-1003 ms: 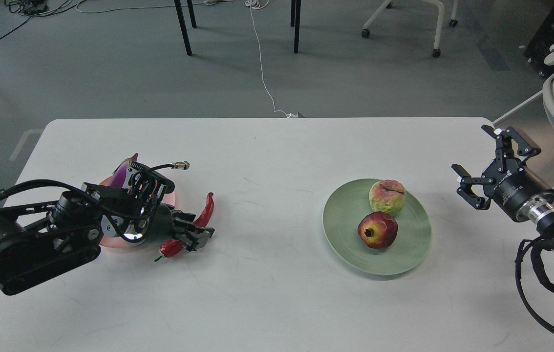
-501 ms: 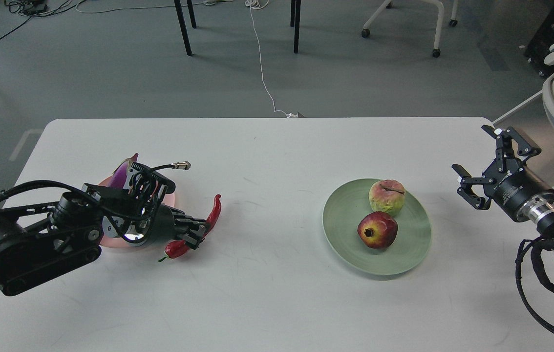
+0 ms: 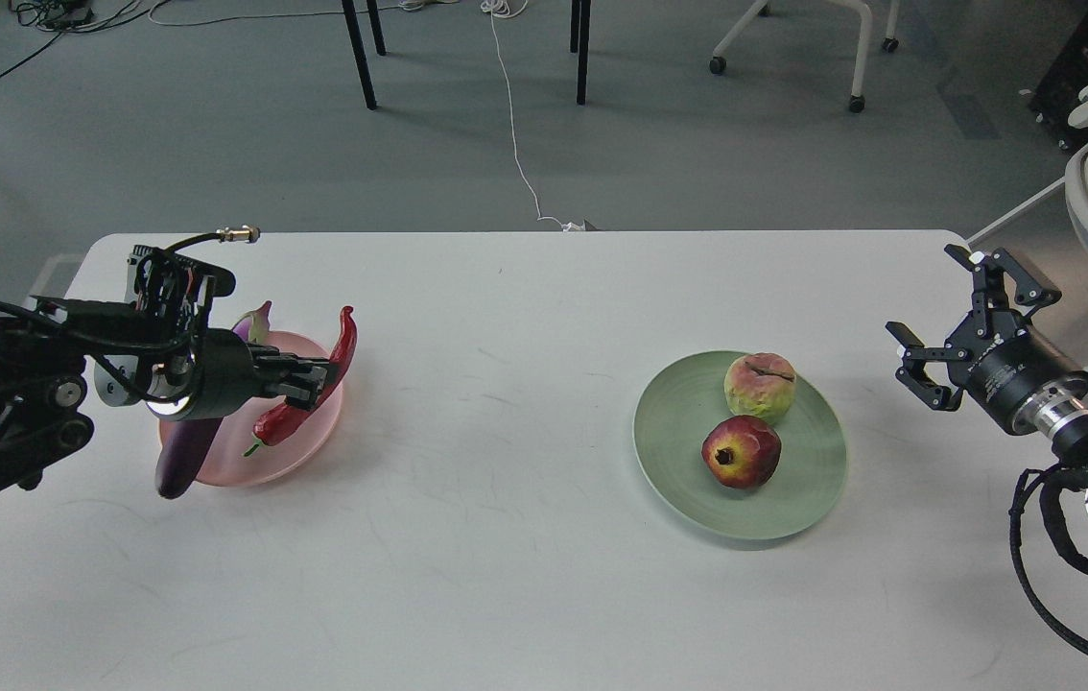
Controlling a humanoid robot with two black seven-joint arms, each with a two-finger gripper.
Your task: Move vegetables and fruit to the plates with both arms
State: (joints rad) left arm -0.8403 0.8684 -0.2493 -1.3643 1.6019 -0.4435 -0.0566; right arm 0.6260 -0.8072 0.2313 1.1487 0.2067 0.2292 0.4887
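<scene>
Black jointed left arm [image 3: 16, 403], looping black cables, silver rings on right arm [image 3: 1072, 422]

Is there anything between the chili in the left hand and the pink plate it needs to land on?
Nothing visible; the left hand holds the chili over the pink plate, beside the eggplant.

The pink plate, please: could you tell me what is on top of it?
On the pink plate lies the eggplant, its end overhanging the rim. The left tool holds the chili pepper over it; the arm covers the eggplant's middle.
</scene>
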